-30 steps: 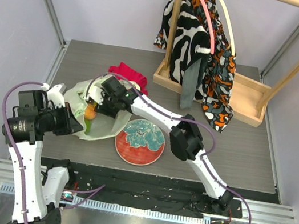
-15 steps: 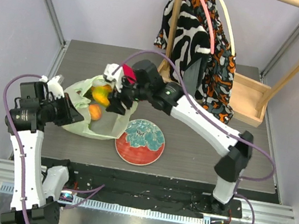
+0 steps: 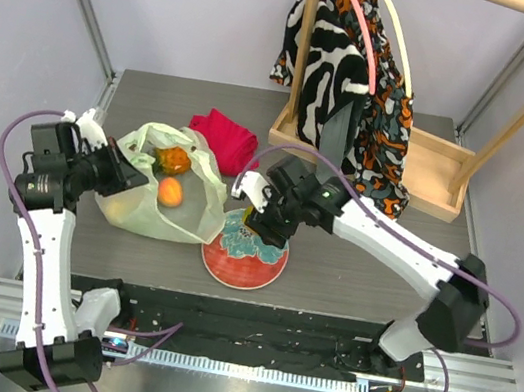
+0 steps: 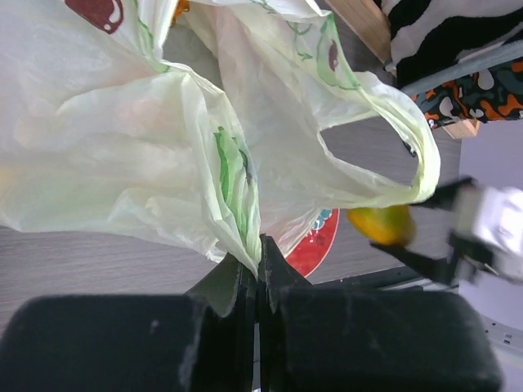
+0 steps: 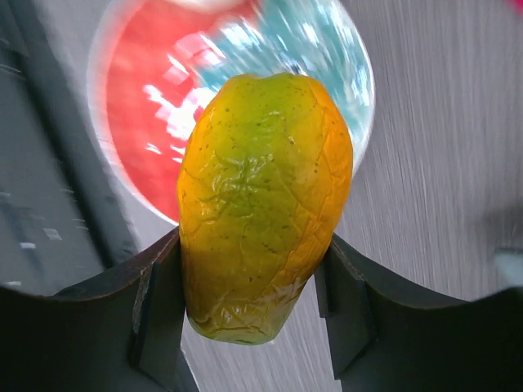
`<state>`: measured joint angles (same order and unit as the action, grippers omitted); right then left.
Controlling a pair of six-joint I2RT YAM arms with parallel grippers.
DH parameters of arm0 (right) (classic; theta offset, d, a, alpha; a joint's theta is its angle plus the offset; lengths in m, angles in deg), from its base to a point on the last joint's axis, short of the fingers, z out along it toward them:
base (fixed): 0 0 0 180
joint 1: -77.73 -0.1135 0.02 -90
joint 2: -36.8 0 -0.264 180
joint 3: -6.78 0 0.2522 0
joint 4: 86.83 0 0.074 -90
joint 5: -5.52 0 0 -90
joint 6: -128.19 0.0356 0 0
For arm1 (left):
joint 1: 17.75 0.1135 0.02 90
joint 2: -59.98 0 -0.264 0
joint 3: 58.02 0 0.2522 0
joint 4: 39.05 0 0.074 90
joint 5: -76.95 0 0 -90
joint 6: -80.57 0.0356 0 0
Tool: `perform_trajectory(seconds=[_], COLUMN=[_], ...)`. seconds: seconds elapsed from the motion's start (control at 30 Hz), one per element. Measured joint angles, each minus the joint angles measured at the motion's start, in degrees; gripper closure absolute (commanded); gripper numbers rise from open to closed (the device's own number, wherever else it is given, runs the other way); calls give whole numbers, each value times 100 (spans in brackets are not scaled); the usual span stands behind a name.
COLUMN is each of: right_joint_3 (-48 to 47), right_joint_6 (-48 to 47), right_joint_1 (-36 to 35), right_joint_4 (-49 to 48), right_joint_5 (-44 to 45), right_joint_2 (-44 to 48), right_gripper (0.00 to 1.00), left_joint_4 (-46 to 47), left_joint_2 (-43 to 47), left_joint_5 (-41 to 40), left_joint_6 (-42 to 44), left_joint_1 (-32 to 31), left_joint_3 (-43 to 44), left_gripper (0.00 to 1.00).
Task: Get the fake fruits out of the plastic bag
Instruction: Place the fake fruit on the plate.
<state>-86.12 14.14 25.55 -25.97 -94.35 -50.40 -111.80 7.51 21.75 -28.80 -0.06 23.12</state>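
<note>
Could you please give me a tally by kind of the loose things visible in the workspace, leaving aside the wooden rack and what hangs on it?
Plastic bag: 1
Fake fruits: 3 visible (mango in the right jaws; orange fruit and darker orange fruit in the bag)
Plate: 1
Red cloth: 1
Total: 6

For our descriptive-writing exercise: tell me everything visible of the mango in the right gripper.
The mango is an oval, glossy plastic fruit, yellow-orange at the edges, greener in the middle, finely speckled, its skin wrinkled. The right gripper clamps its lower flanks between two black fingers, its long axis pointing out past them. It hangs above the red and turquoise plate, touching only the fingers, outside the plastic bag.
</note>
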Motion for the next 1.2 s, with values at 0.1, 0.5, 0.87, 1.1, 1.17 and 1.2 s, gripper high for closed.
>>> perform_trajectory(seconds=[0.1,0.5,0.87,1.1,1.17,1.2], right_joint_3=[175,-179,94,-1784,-2573,-2796], right_joint_6=[-90,-481,-317,-144,111,212], right_joint_1=[210,376,273,197,90,39], right_joint_4=[-105,-986,-813,-258,-632,-811], right_joint_5=[439,920,302,-656,-927,-1023], right_joint_2=[-577,-2085,-1825,-841,-688,-664], right_gripper=[78,62,0,8,15,18], left_joint_4=[-9,-682,-1425,-1644,-1740,-1764], left_joint_2=[144,304,229,205,232,251], left_joint_5=[26,-1010,-2068,-1860,-1600,-1504], left_joint_6=[22,1814,3110,3281,3333,3340], left_joint_1=[0,2,7,7,7,7], left_joint_3=[4,675,675,695,789,841], left_gripper=[100,100,100,100,100,100])
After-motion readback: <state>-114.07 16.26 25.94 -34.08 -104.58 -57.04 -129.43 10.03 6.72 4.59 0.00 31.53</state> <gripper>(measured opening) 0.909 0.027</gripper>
